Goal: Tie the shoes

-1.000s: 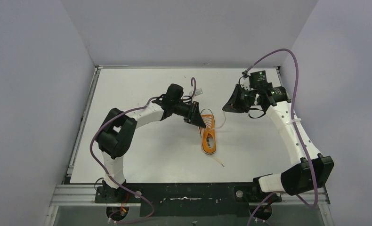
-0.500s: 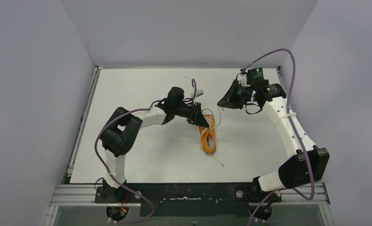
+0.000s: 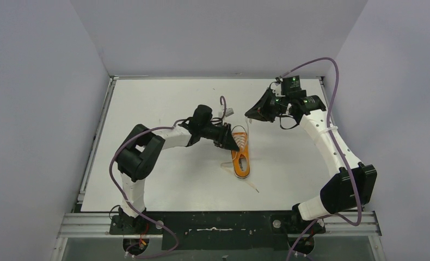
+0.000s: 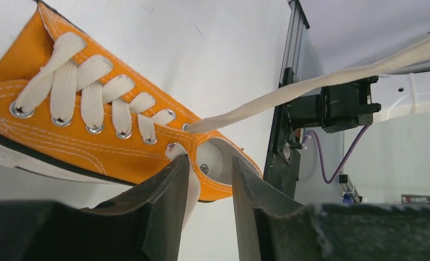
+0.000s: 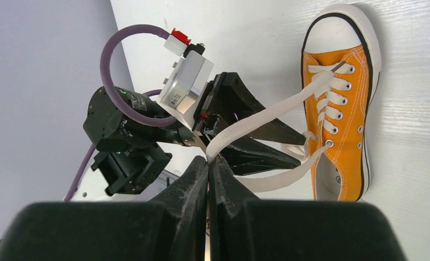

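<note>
The orange shoe lies mid-table with its white toe cap toward the far side. My left gripper is at the shoe's collar. Its jaws stand apart and open, and a slack whitish lace end hangs against the inner face of the left finger. My right gripper is raised beyond the toe and is shut on the other lace. That lace runs in a slack curve from the top eyelets. The shoe is laced but shows no knot.
A loose lace end trails on the white table toward the near edge. Another bit of lace lies left of the shoe. Grey walls surround the table, with a metal rail along its left side. Purple cables loop off both arms.
My left jaws have spread apart by the shoe's collar. My right gripper has moved left and farther back, drawing its lace along. A slack lace now lies left of the shoe.
</note>
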Tool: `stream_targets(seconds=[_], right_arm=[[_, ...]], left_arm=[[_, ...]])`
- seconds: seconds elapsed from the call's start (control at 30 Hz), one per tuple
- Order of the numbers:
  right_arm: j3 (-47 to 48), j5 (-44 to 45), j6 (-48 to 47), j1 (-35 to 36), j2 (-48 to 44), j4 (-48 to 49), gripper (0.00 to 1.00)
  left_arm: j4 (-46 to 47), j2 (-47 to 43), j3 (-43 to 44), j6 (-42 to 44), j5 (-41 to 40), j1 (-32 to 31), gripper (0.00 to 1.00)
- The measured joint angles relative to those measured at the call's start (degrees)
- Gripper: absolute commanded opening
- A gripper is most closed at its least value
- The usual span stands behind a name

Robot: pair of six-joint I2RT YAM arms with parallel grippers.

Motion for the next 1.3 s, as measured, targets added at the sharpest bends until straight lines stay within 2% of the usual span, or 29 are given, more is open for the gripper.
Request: stream_targets(seconds=[0.07,0.17,0.2,0.23,0.33,0.63,0.7,0.77,0.87,0.93,1.0,1.13,1.3], right_arm=[[0.0,-0.1,0.4,0.0,0.0,0.1,0.0],[0.3,0.0,-0.1,0.0,0.0,-0.6,0.0],[0.4,0.1,-0.2,0.0,0.0,-0.8,0.0],[0.6,0.1,-0.6,0.0,0.0,-1.2,0.0],[0.9,0.3,-1.7,0.0,0.0,-1.8,0.0],[0.9,0.7,-4.0,0.0,0.0,-3.8,0.0],[0.9,0.7,-4.2,0.0,0.0,-3.9,0.0],[0.9,0.7,-4.4,0.0,0.0,-3.9,0.0],[0.9,0.9,-4.4,0.0,-0.2,-3.9,0.0],[0.9,1.0,-4.4,0.0,-0.2,-3.9,0.0],[0.9,1.1,-4.4,0.0,-0.2,-3.9,0.0],[0.9,1.2,-4.6,-0.6,-0.6,-4.0,0.0],[0.3,1.0,-4.6,-3.1,-3.4,-3.7,0.0]], left_arm=[[-2.3,-0.6,-0.3,1.7,-0.5,0.1,0.46],[-7.0,-3.5,-1.8,5.7,-2.6,0.2,0.55],[-8.6,-5.3,-3.1,7.3,-3.6,0.2,0.63],[-10.2,-7.3,-4.5,9.0,-4.5,0.3,0.67],[-13.3,-10.4,-6.1,13.1,-6.8,0.3,0.72],[-21.3,-9.7,-7.4,21.6,-17.2,-0.8,0.71],[-21.6,-9.2,-7.7,22.6,-18.0,-1.2,0.67],[-21.7,-8.4,-7.9,23.2,-18.2,-1.9,0.58],[-21.9,-6.8,-6.9,24.2,-18.3,-2.9,0.27],[-22.6,-5.2,-5.7,24.7,-19.1,-3.7,0.17],[-24.3,-4.7,-5.0,25.2,-19.5,-4.0,0.01],[-34.8,-5.2,-2.6,24.8,-18.8,-4.0,0.0],[-48.2,-8.4,4.8,20.7,-9.9,-3.9,0.0]])
